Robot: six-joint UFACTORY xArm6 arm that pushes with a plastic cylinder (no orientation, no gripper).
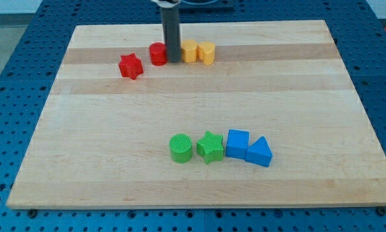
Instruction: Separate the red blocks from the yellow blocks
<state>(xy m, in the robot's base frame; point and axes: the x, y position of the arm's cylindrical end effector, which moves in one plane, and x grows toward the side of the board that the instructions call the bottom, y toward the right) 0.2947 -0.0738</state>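
A red star block [131, 66] lies at the view's upper left of the wooden board [115, 154]. A red round block [157, 54] sits just to its right. Two yellow blocks, one six-sided [189, 50] and one heart-like [207, 52], sit side by side to the right of the rod. My tip [173, 60] stands between the red round block and the first yellow block, touching or nearly touching both.
Near the view's bottom centre stand a green round block [180, 148], a green star block [210, 147], a blue cube [237, 143] and a blue triangle block [260, 153] in a row. The board lies on a blue perforated table.
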